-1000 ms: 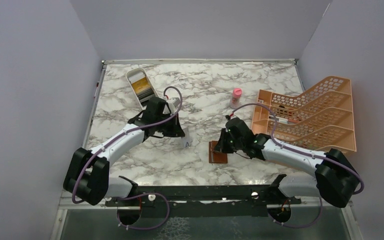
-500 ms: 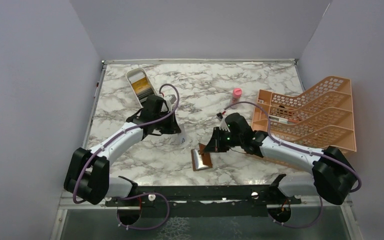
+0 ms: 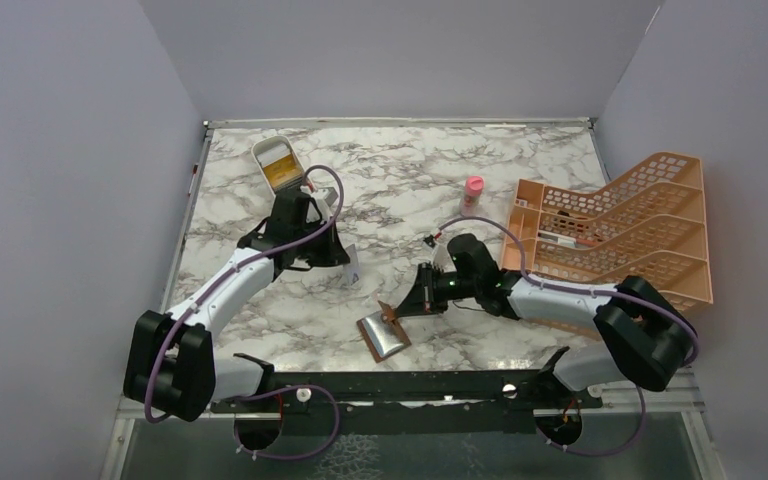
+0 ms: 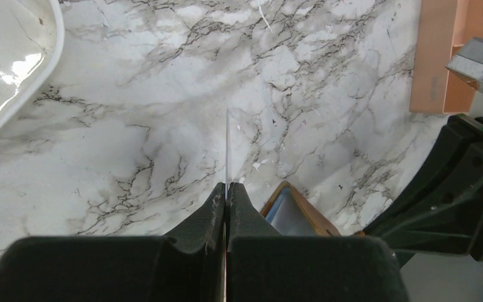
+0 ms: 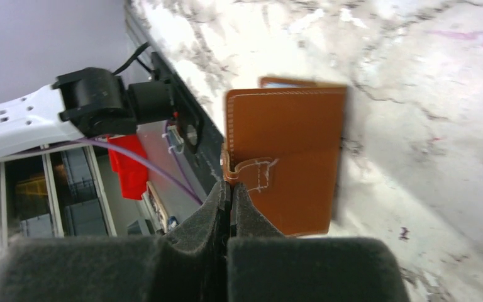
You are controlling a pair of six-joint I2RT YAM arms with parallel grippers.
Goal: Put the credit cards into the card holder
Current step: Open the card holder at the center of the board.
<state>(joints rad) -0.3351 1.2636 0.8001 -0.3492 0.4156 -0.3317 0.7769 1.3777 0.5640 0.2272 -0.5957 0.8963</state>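
Marble table [image 3: 410,170]; tray [image 3: 258,150] holds yellow card [image 3: 282,172]; left fingers [image 4: 210,211] pinch card [image 4: 227,145], right fingers [image 5: 246,204] wallet [image 5: 289,138].

- I see a white marble table [image 3: 410,180] with grey veins.
- Plain lavender walls [image 3: 390,50] close three sides.
- Black rail [image 3: 410,385] along near edge.
- Light even, soft.

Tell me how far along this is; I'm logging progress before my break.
Done: card holder lies open, right gripper shut on its tab. In hand: left gripper pinches one card, not yet inserted. Left: inserting it, plus the yellow card in the white tray.
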